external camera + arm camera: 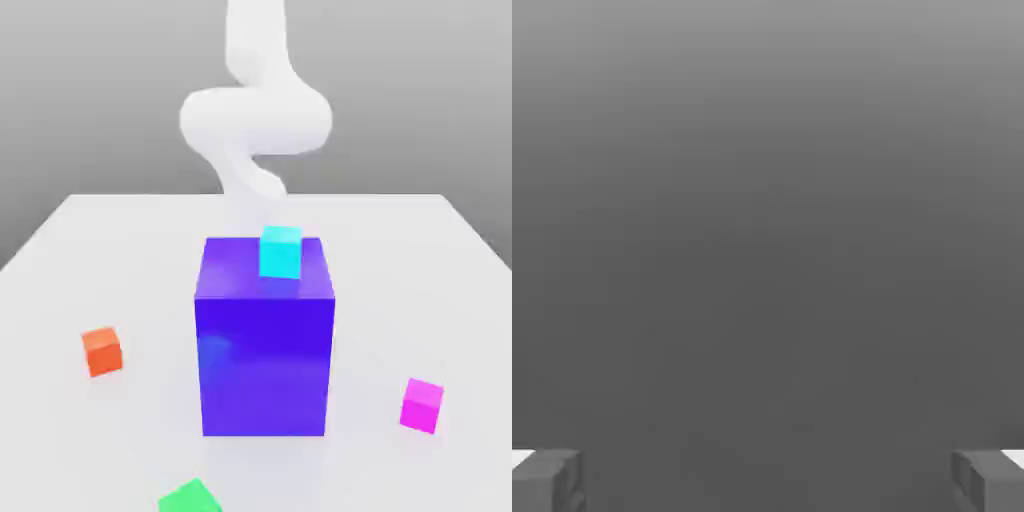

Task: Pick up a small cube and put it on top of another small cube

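A small cyan cube (280,252) rests on the top face of a large blue block (265,350) in the middle of the table. Three more small cubes lie on the table: an orange one (102,351) at the exterior view's left, a magenta one (422,405) at its right, and a green one (190,497) at the near edge. My white arm (255,120) curls down behind the blue block, which hides its lower end. In the hand view my gripper (768,480) is open, its two grey fingertips (547,480) far apart with nothing between them, facing plain grey.
The white table (110,250) stretches around the blue block, with bare surface between the block and each loose cube. The block stands much taller than the small cubes.
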